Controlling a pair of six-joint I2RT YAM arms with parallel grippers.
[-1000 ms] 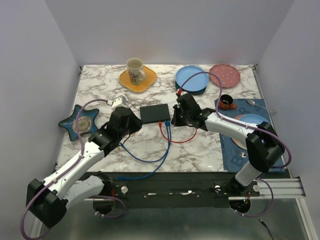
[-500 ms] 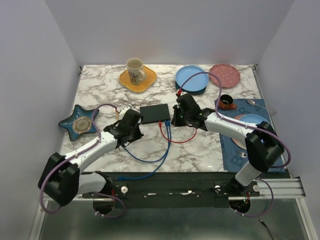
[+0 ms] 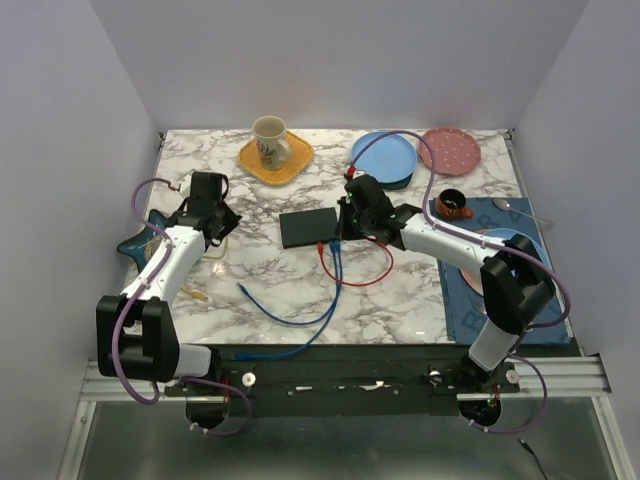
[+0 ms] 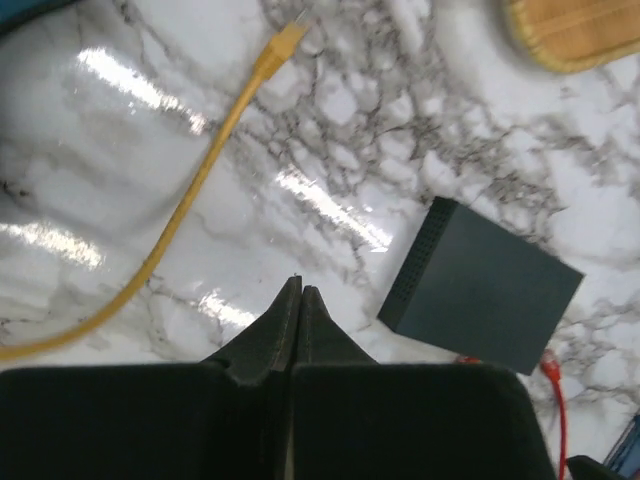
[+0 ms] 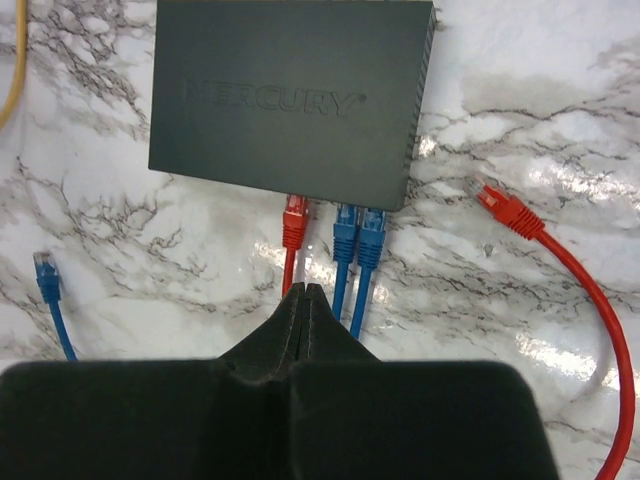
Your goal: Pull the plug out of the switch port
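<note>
The flat black switch (image 3: pixel 308 227) lies mid-table; it also shows in the right wrist view (image 5: pixel 290 100) and the left wrist view (image 4: pixel 485 295). On its near long edge a red plug (image 5: pixel 294 220) and two blue plugs (image 5: pixel 358 226) sit in ports. My right gripper (image 5: pixel 306 290) is shut and empty, its tips just short of the red plug, over the red cable; it also shows in the top view (image 3: pixel 340 232). My left gripper (image 4: pixel 300 283) is shut and empty, well left of the switch (image 3: pixel 220 228).
A loose red plug (image 5: pixel 505 210) and a loose blue plug (image 5: pixel 45 270) lie on the marble. A yellow cable (image 4: pixel 210 165) runs at the left. A mug on a yellow plate (image 3: pixel 275 150), blue plates (image 3: pixel 385 157), a pink plate (image 3: pixel 450 150) and a star dish (image 3: pixel 150 245) ring the table.
My left arm has swung from the switch's near left corner far to the left, toward the star dish. A blue cable end now lies loose on the marble. My right gripper shifted slightly.
</note>
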